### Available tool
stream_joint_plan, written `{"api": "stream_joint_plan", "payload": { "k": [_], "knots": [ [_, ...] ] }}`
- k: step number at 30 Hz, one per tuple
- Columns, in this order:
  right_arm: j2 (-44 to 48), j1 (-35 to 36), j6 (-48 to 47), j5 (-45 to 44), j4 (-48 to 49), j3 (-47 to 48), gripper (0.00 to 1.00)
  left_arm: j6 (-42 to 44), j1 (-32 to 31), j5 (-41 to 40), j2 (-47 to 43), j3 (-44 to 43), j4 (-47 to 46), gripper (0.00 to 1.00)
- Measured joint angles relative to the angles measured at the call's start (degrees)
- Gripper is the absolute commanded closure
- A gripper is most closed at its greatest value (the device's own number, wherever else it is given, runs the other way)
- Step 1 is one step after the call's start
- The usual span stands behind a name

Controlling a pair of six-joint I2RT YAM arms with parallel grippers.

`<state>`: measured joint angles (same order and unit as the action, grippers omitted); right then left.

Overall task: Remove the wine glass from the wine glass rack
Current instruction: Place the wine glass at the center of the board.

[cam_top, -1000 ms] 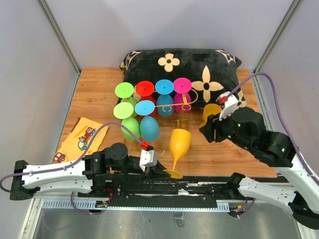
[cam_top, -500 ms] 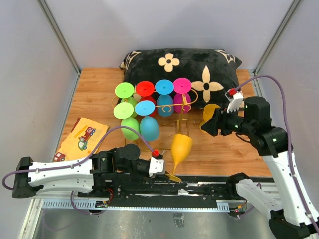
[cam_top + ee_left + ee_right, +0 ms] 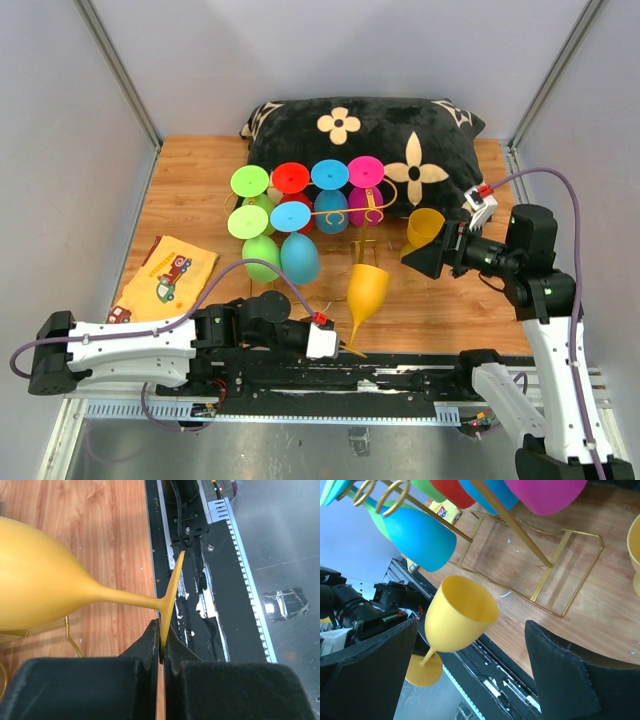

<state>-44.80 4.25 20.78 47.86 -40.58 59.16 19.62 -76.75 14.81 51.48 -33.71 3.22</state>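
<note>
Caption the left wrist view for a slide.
Left gripper clamps the yellow wine glass by its base, over the wooden table.

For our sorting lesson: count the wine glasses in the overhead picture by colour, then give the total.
Green glasses: 2
Blue glasses: 2
Yellow glasses: 2
Red glass: 1
Pink glass: 1
Total: 8

The wine glass [image 3: 42, 590] looks matt plastic, the rack [image 3: 545, 580] shiny gold wire.
</note>
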Motion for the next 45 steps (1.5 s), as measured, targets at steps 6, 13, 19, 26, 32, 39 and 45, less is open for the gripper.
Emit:
{"api": "stream_joint_plan", "payload": {
  "k": [6,13,19,26,32,39,45],
  "knots": [
    [5.68,0.00,1.11,2.29,2.78,-2.93,0.10,0.76,0.00,-1.46,0.02,0.44,-0.68,1.00],
    [9.55,0.00,1.53,7.72,5.01,-4.70,0.11,2.67,0.00,-2.14,0.20,1.81,-1.40,1.00],
    [8.28,0.00,2.82,10.82,6.16,-4.70,0.15,3.82,0.00,-3.67,0.98,1.81,-1.36,1.00],
    [2.89,0.00,6.05,15.72,5.77,-4.68,0.23,5.38,0.00,-3.69,0.96,1.81,-1.36,0.99],
    [0.87,0.33,7.56,18.08,5.57,-4.68,0.25,7.39,0.00,-3.50,0.96,1.81,-0.76,1.00],
    [-1.01,1.33,7.80,17.05,6.32,-5.11,0.28,9.07,0.00,-1.81,0.98,1.79,-0.37,0.99],
    [-4.79,2.71,8.85,10.27,6.27,-5.46,0.32,9.53,-1.40,0.15,2.58,1.05,-0.46,1.00]
  ]
}}
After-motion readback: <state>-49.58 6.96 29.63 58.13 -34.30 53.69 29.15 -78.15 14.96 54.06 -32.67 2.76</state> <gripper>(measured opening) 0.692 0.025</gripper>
